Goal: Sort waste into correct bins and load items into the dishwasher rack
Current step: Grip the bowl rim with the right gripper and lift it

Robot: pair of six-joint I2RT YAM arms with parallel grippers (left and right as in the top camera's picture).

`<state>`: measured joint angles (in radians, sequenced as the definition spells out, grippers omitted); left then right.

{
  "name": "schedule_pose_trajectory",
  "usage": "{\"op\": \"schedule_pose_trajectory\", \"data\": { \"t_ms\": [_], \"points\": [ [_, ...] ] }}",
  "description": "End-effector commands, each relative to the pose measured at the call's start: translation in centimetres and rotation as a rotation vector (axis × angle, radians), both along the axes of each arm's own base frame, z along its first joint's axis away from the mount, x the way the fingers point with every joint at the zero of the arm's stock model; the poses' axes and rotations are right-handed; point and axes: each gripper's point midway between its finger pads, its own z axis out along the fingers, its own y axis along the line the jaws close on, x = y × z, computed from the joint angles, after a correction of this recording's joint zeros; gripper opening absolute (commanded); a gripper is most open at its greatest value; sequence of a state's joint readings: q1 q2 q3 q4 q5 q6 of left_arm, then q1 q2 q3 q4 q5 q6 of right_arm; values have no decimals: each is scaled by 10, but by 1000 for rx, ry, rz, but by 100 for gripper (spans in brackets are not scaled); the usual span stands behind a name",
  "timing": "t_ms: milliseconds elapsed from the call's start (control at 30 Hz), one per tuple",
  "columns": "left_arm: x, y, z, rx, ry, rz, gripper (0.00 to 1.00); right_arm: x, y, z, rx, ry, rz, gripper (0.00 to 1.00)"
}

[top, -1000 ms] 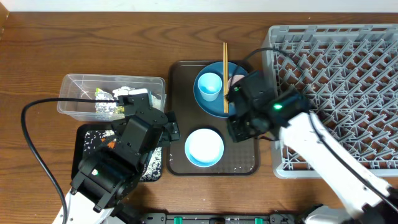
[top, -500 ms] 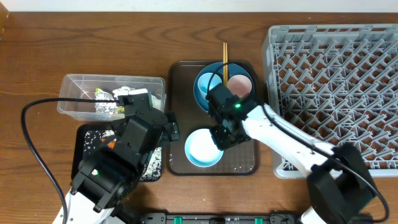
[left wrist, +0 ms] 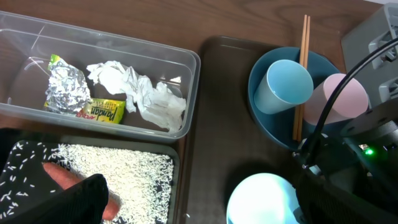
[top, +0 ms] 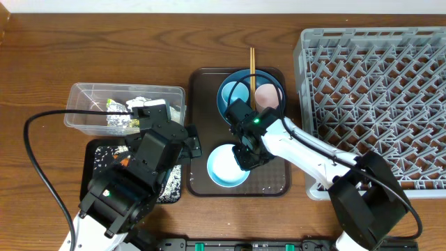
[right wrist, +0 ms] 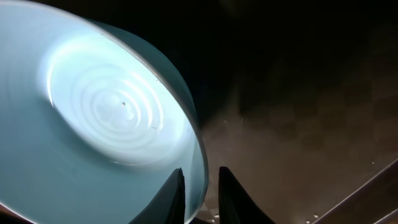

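- Right end effector (right wrist: 200, 180): lowered onto the white bowl (top: 223, 169) at the side of its rim that faces the rack. The jaws are drawn narrow and straddle the rim, one finger inside and one outside. A thin dark gap appears to remain at the outer finger, so I cannot tell whether the rim is actually gripped.
- White bowl: upright on the brown tray (top: 275, 180), near the blue plate (left wrist: 266, 127).
- Left end effector (top: 191, 140): jaws spread wide with nothing between them, above the right edge of the black tray (left wrist: 18, 163).
- Blue plate: on the same brown tray. It carries the light blue cup (left wrist: 283, 84) and the pink cup (left wrist: 339, 99) side by side.
- Chopsticks (left wrist: 303, 56): lying across the plate between the two cups. Their far ends reach past the tray edge over the counter (top: 104, 49).
- Clear tub (left wrist: 193, 87): holds a crumpled napkin (left wrist: 140, 93) and a foil wrapper (left wrist: 68, 93) with a yellow-green label.
- Black tray: just beside the tub, strewn with rice (left wrist: 106, 174). An orange piece (left wrist: 59, 177) lies there, partly hidden.
- Rack (top: 376, 90): on the counter, directly right of the brown tray.
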<state>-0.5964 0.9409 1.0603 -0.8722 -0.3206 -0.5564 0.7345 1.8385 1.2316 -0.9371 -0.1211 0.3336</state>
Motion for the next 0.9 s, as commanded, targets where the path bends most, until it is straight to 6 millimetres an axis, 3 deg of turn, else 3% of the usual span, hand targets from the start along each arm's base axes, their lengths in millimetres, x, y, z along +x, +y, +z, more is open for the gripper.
{"op": "schedule_pose_trajectory", "data": {
  "t_ms": [0, 167, 233, 333, 533, 700, 867],
  "points": [
    [1, 3, 3, 9, -10, 10, 98, -2, -1, -3, -19, -6, 0, 19],
    [1, 3, 3, 9, -10, 10, 98, 2, -3, -11, -26, -32, -37, 21],
    [1, 3, 3, 9, -10, 10, 98, 3, -2, -12, -22, -36, -45, 18],
    [1, 3, 3, 9, -10, 10, 98, 4, -1, -11, -19, -39, -45, 1],
    [1, 3, 3, 9, -10, 10, 98, 6, -2, -8, -18, -34, -53, 1],
    [1, 3, 3, 9, -10, 10, 98, 9, 1, 8, -11, -35, -53, 1],
    [1, 3, 3, 9, -10, 10, 98, 12, 4, 38, 19, -67, -54, 1]
  ]
}}
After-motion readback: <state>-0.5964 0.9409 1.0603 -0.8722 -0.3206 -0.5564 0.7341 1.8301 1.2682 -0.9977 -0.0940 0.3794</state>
